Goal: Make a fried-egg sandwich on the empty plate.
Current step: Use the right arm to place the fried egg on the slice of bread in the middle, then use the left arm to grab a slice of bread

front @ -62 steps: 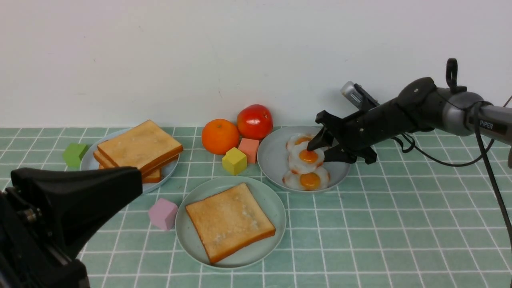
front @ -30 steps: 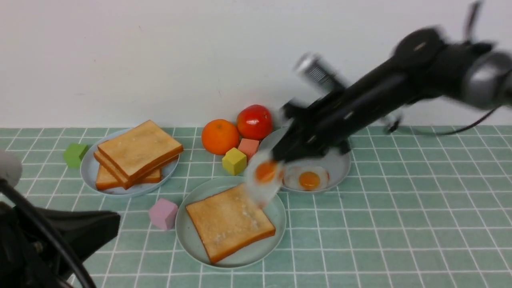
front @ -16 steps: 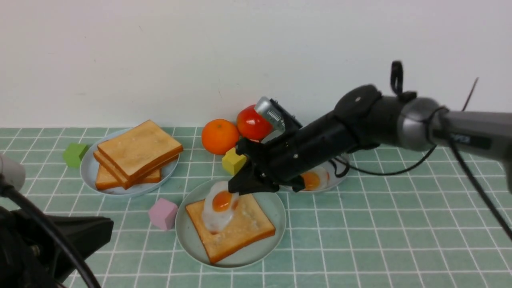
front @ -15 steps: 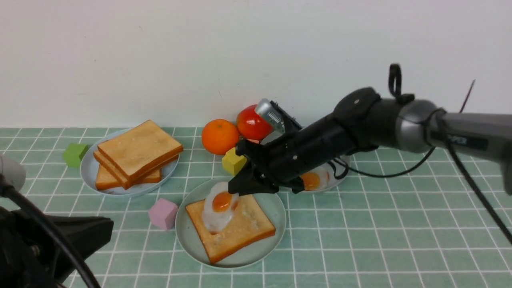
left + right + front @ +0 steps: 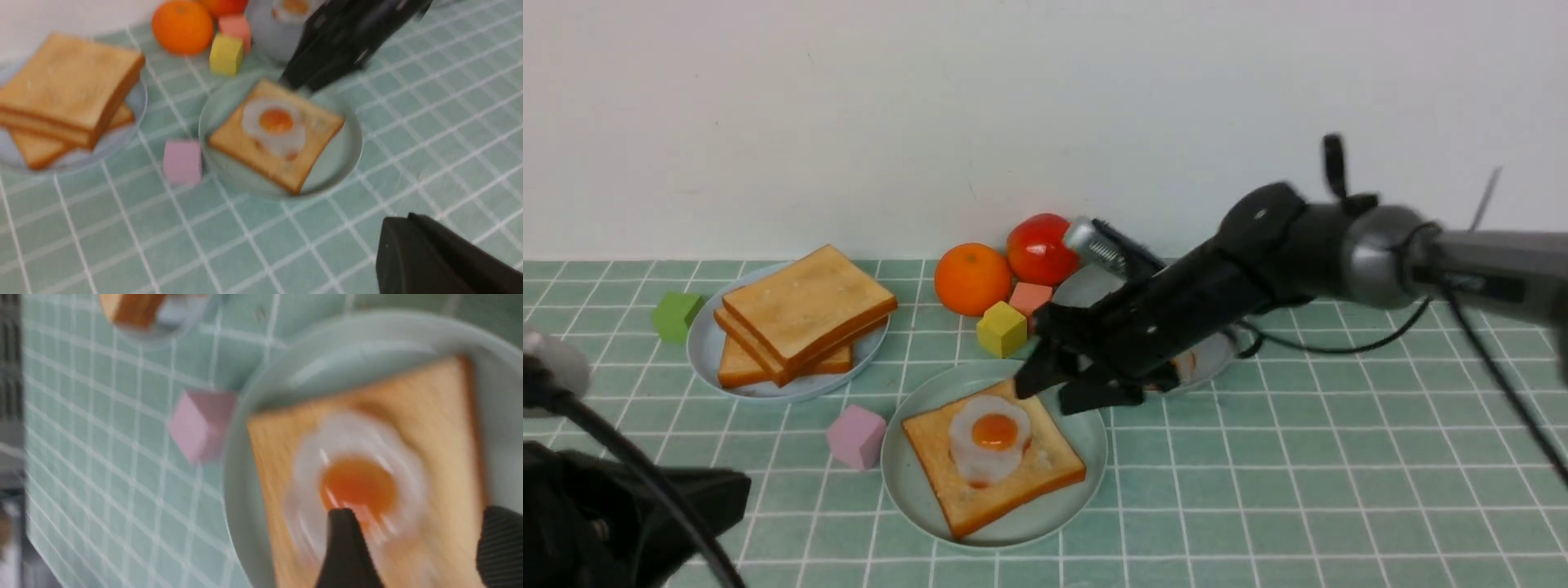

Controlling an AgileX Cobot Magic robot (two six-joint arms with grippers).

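Right hand (image 5: 1045,396) released just behind egg (image 5: 990,437), parted fingertips (image 5: 343,547) clearest in right wrist view

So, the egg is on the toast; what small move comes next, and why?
Probably draw the open right gripper back from the pale mint-green round plate: the glossy white fried egg lies free on the square golden toast slice, so the gripper only blocks a covering slice from the stacked toast.
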